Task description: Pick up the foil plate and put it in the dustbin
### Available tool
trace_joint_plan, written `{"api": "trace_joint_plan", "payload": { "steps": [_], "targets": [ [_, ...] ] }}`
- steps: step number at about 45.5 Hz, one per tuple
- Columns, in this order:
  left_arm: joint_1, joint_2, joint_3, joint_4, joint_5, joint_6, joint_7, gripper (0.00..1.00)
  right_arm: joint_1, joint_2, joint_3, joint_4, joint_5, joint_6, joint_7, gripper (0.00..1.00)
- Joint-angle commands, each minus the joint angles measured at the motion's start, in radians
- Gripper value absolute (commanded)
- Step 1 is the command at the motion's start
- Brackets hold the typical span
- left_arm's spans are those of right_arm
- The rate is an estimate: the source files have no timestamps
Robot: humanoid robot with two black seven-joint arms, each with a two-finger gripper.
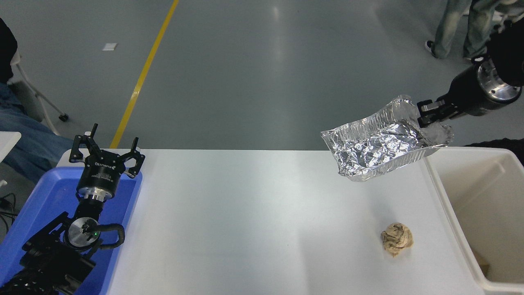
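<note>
Head view: my right tool was clamped on foil plate rim, held high above table, clearing dustbin wall for drop. Left tool parked, fingers apart.

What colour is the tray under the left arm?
Blue, seen in the head view.

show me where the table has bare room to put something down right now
The widest bare stretch of the white table runs from the blue tray, where the left gripper is parked, to the brown paper ball. The far right is crowded: the right gripper holds the foil plate by the dustbin.
</note>
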Motion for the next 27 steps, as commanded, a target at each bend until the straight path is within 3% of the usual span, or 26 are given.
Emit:
{"api": "trace_joint_plan", "payload": {
  "steps": [1,14,19,27],
  "targets": [
    [0.0,0.001,0.0,0.0,0.0,0.0,0.0,1.0,0.163,-0.003,-0.016,0.041,0.015,0.094,0.01,0.0],
    [0.0,0.0,0.0,0.0,0.0,0.0,0.0,1.0,0.16,-0.026,-0.059,0.025,0.001,0.094,0.009,0.0],
    [0.0,0.001,0.0,0.0,0.0,0.0,0.0,1.0,0.143,-0.083,-0.097,-0.024,-0.012,0.094,0.01,0.0],
    [0.0,0.001,0.0,0.0,0.0,0.0,0.0,1.0,0.025,-0.232,-0.111,-0.194,-0.149,0.094,0.012,0.0]
  ]
}}
